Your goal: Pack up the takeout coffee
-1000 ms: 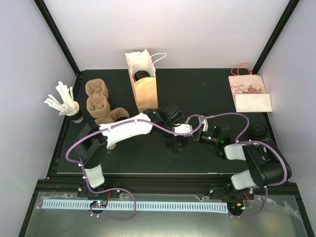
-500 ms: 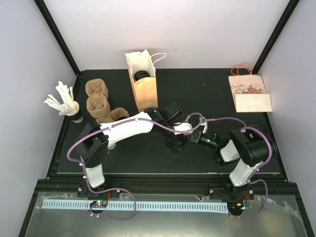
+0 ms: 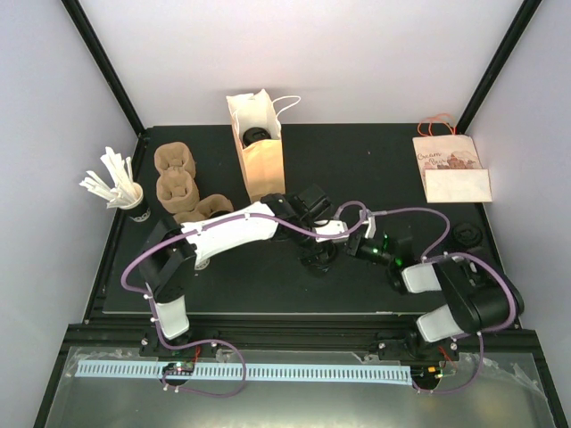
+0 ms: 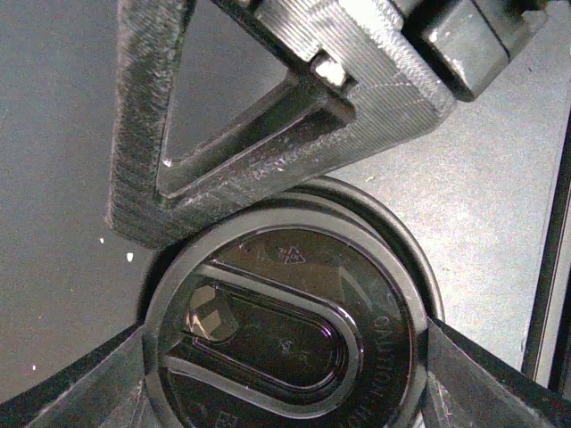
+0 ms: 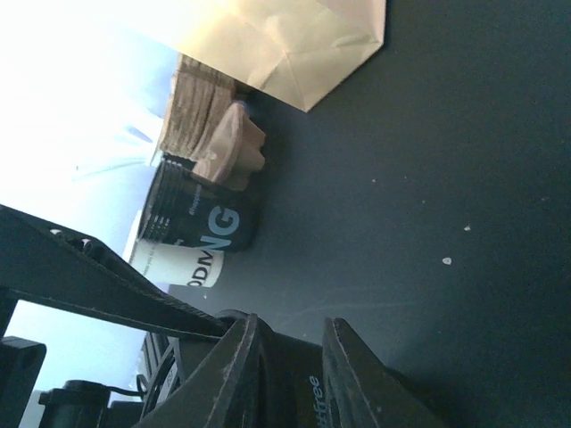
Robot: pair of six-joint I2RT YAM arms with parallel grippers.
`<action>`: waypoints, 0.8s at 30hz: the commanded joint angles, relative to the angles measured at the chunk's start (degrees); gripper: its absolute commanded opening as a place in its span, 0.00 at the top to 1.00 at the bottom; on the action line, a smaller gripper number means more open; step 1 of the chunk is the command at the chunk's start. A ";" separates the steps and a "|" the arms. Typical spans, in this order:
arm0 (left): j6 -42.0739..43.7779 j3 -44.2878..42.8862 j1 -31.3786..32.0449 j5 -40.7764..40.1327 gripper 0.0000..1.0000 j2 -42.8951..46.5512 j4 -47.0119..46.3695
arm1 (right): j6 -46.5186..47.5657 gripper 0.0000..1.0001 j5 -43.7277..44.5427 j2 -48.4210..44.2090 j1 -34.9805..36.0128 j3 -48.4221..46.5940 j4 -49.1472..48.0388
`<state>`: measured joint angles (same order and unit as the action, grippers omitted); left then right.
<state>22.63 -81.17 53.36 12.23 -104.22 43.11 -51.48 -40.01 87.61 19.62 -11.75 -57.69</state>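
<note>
The coffee cup (image 4: 285,343) sits upright near the middle of the black table (image 3: 384,165), a bit toward my side, and its black lid is on. My left wrist cam looks straight down at the lid, sip slot and all. My left gripper (image 3: 316,253) comes down over it from above, with the fingers (image 4: 76,388) spread wide and pressed against opposite sides of the lid rim, so I'd call that a grip on the cup.

My right gripper (image 5: 287,370) comes in low from the right. In the left wrist cam, one of its fingers (image 4: 223,165) lies across the far edge of the lid and touches the rim. Those two fingers are close together with only a narrow gap. Honestly, I can't tell whether they're pinching anything or just resting there.

Further out, the white paper bag (image 3: 259,152) stands open behind the cup, with something dark and round inside. To its left are the brown pulp cup carriers (image 3: 178,183), then a black cup of wrapped straws (image 3: 123,192) by the left edge. At the far right corner a flat printed bag (image 3: 451,169) lies on the table, and a spare black lid (image 3: 466,235) sits near my right arm.
</note>
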 commanded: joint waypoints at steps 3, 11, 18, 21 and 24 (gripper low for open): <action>-6.31 3.57 0.61 -6.34 0.42 -3.46 1.12 | 9.25 0.72 5.46 -14.03 -0.16 -10.41 45.90; -19.90 2.35 -0.10 -8.67 0.42 -1.69 1.05 | 16.15 0.67 7.43 -24.82 -5.58 -21.53 64.16; -33.72 -2.81 -0.10 -15.37 0.40 -3.09 4.92 | 14.41 0.66 7.65 -35.95 -5.55 -12.59 65.85; -38.94 -4.34 -0.10 -15.60 0.39 -3.68 5.73 | 12.87 0.66 5.59 -40.55 -5.57 -7.95 64.90; -42.56 -4.92 0.19 -14.88 0.41 -4.51 5.30 | 10.85 0.66 2.81 -42.74 -5.46 -4.24 61.88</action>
<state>-10.96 -84.77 53.69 0.03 -106.04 43.64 -38.13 -33.85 47.68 14.11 -19.40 5.96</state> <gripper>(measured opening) 0.743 0.338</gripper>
